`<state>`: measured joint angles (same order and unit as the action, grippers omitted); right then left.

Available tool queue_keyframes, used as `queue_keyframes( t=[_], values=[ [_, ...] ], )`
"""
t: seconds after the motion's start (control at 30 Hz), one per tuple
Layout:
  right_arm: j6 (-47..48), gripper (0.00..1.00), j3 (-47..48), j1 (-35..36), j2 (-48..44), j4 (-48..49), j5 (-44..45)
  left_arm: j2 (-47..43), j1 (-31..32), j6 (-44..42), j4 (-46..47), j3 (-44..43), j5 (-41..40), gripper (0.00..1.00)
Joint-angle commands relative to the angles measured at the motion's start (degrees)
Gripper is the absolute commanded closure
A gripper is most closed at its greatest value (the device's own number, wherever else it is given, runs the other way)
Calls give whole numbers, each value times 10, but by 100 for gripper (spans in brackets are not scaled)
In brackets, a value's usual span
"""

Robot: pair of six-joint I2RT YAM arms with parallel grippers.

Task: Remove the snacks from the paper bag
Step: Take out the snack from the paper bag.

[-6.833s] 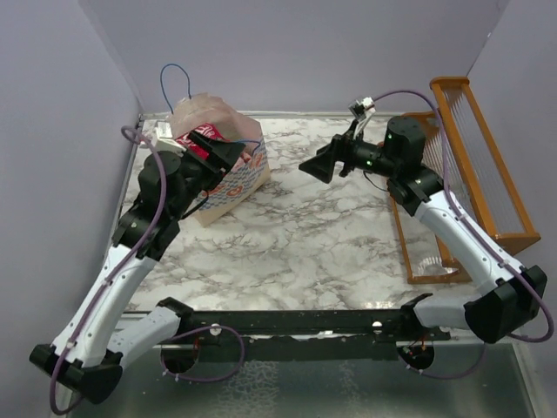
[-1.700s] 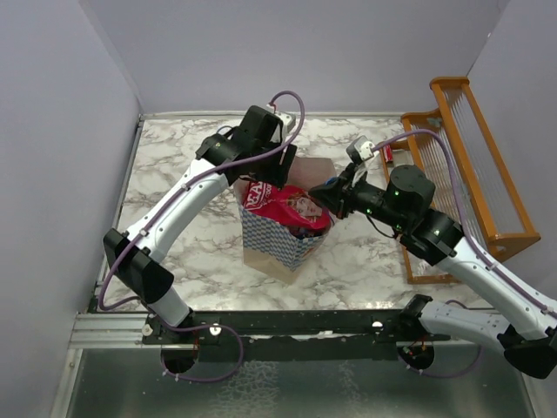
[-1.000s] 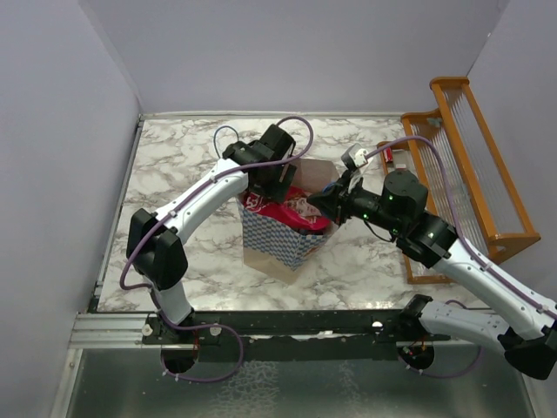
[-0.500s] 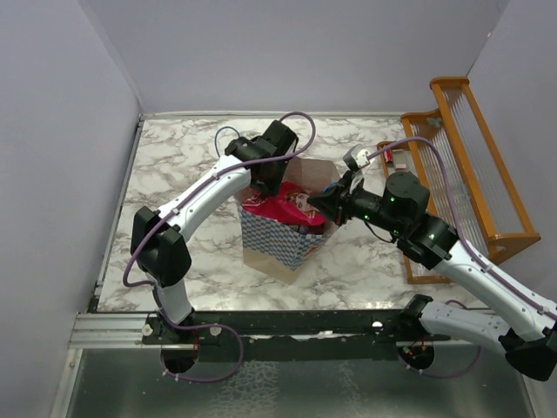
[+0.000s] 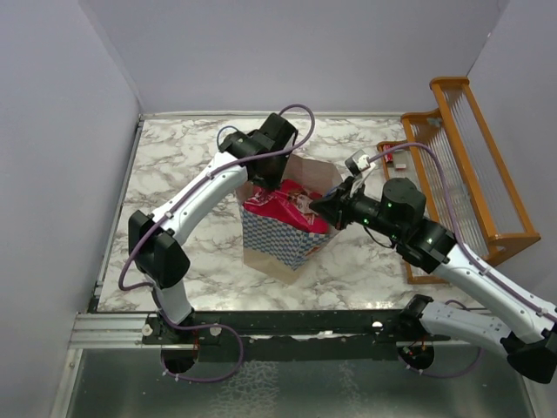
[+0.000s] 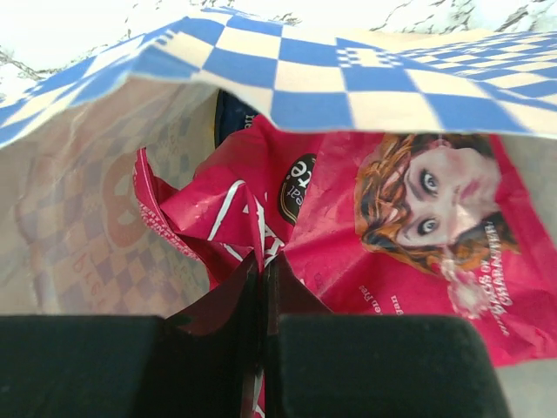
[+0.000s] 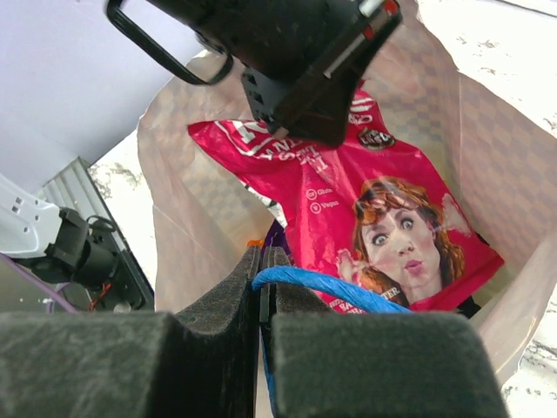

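My L gripper (image 6: 263, 266) pinches the crumpled top of the pink-red bag (image 6: 392, 235), snack 1, lying inside the paper bag (image 5: 271, 242), R gripper (image 7: 261, 261) clamps the blue cord handle (image 7: 335, 287), so nxt, I reckon, needs a straight lift clear of the rim.

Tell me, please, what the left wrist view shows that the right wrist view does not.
Only left wrist: the paper bag's blue-checkered rim, and the crumpled fold clamped in the left claw. Only right wrist: the right claw shut on the blue cord handle, plus a purple packet. Both: the pink-red snack bag with its printed face, inside the paper bag.
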<state>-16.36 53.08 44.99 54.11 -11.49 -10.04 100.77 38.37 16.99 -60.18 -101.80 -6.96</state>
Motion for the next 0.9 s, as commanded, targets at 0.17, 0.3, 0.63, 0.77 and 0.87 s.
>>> queue_keyframes(
  t=[0.17,0.3,0.63,0.77,0.87],
  values=[
    [-45,93,-24,0,-29,-3,50,-49,1,-7,-77,-120,-9,100],
    [-69,92,-25,0,-48,-10,74,-50,0,-15,-111,-187,-24,100],
    [-129,92,-35,0,-77,-45,170,-104,-1,-37,-113,-272,-49,100],
    [-144,91,-31,0,-71,-52,177,-120,-1,-28,-77,-309,-73,100],
    [-142,91,-25,0,-58,-55,175,-143,-1,-21,-13,-309,-95,100]
  ],
)
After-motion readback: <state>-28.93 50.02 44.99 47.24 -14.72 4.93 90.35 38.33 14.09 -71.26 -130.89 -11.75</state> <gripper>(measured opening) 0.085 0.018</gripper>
